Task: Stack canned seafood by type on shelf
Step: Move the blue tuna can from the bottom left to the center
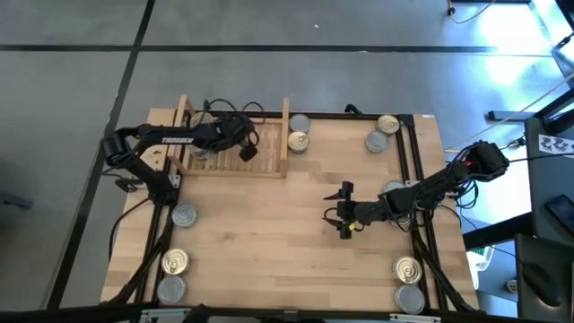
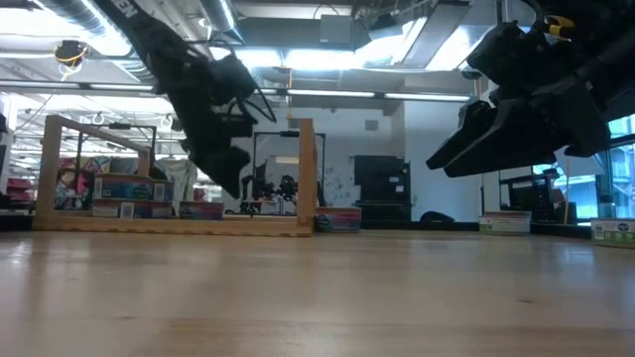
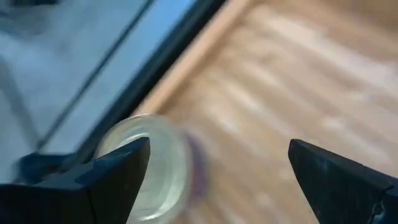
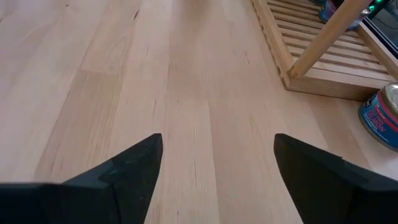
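1. Light-wood slats form the base of the shelf (image 1: 235, 160), a shallow rack with two upright side boards standing at the far left part of the table (image 1: 287, 233).
2. Small round tins lie scattered: a gold-topped can (image 1: 298, 141) and a grey-topped one (image 1: 299, 123) sit just outside the shelf's right board, two more (image 1: 382, 131) near the far right corner, one grey-topped can (image 1: 184, 215) on the left side, two (image 1: 174, 262) at the near left, two (image 1: 408, 269) at the near right.
3. The left gripper (image 1: 247, 147) hovers over the shelf with its fingers spread wide and nothing between them; its wrist view shows one pale-topped can (image 3: 163, 168) below, blurred.
4. The right gripper (image 1: 344, 212) hangs over bare table centre-right, its jaws apart and empty.
5. The left arm covers part of the shelf, so what lies under it is hard to read; a can behind the right arm (image 1: 392, 188) is half hidden.
6. Pale wooden boards make up the tabletop, edged by a black frame; grey floor surrounds it, and the low view shows a bright room with shelving and ceiling lights.
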`<move>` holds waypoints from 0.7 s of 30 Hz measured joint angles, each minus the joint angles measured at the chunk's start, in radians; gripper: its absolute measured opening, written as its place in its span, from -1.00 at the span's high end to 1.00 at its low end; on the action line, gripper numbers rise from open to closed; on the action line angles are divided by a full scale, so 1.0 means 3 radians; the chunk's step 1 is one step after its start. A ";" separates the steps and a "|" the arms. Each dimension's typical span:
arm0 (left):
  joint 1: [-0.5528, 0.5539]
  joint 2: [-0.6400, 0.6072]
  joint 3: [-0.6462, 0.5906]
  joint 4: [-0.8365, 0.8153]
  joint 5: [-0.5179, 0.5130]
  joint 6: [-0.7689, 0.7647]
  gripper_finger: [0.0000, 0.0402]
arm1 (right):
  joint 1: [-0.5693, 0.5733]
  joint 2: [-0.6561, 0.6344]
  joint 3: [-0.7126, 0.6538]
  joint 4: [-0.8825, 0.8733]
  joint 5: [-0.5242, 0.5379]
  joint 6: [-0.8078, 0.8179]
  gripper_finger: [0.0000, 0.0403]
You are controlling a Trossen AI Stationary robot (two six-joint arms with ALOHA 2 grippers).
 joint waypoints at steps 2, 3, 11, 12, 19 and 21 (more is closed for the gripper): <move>-0.0059 -0.0067 0.0000 -0.0001 0.0265 -0.0026 -0.90 | 0.0001 0.0000 0.0000 -0.0001 0.0000 -0.0001 -0.53; -0.0090 -0.0097 0.0000 -0.0001 0.0381 -0.0029 -0.90 | 0.0000 0.0000 0.0000 0.0000 0.0000 -0.0001 -0.53; -0.0305 -0.0120 0.0000 -0.0003 0.0502 -0.0030 -0.90 | 0.0001 0.0000 0.0000 0.0002 -0.0001 -0.0009 -0.53; -0.0316 -0.0120 0.0000 -0.0003 0.0502 -0.0030 -0.90 | 0.0001 0.0000 0.0000 0.0003 0.0000 -0.0009 -0.53; -0.0384 -0.0120 0.0001 0.0138 0.0500 -0.0199 -0.90 | 0.0001 0.0000 0.0000 0.0004 0.0000 -0.0006 -0.53; -0.0429 -0.0120 0.0035 0.0065 0.0513 -0.0204 -0.90 | 0.0001 0.0000 0.0000 0.0004 0.0000 -0.0006 -0.53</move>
